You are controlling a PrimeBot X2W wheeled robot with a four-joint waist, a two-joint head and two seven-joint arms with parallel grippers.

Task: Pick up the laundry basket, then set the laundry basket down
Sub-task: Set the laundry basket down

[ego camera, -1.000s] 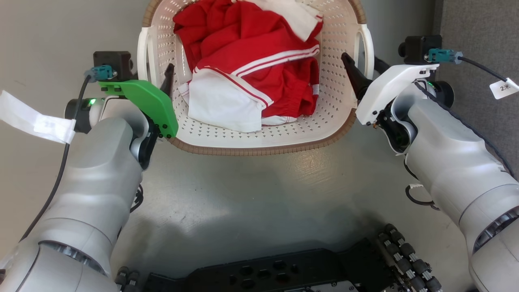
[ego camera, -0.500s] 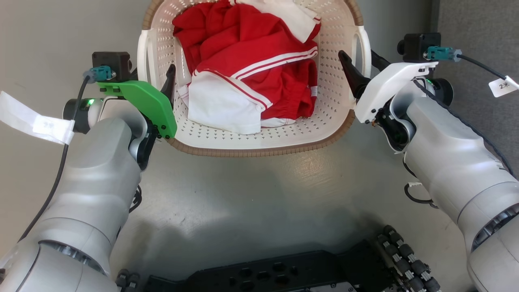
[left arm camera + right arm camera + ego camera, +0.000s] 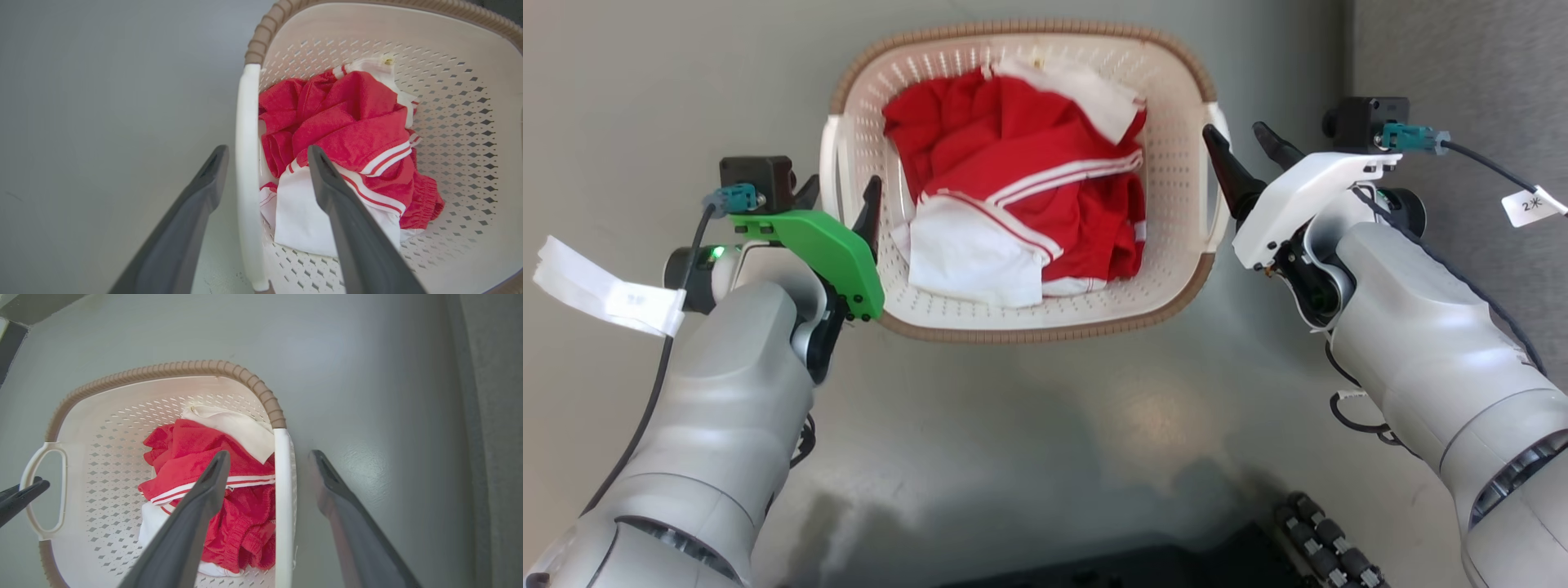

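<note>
- Laundry basket (image 3: 1168, 196) sits on the grey floor (image 3: 1013, 425) straight ahead of me, between my two grippers, with its brown rim whole in the head view.
- Its left handle (image 3: 829, 188) stands between the fingers of my left gripper (image 3: 844, 184). One finger is outside the basket over the floor, and the other is inside, above the clothes (image 3: 1021, 196).
- My left gripper is spread wide and holds nothing. The left wrist view shows a gap on each side of the white handle bar, so neither finger presses on it.
- Its right handle (image 3: 1221, 188) is straddled the same way by my right gripper (image 3: 1232, 131), with the inner finger over the clothes and the outer finger over bare floor.
- My right gripper is likewise released. The right wrist view shows clear space between each finger and the handle.
- The red and white clothes lie heaped in the basket's bottom.
- At the floor's right edge, a darker rough surface (image 3: 1462, 65) runs just beyond my right arm.
</note>
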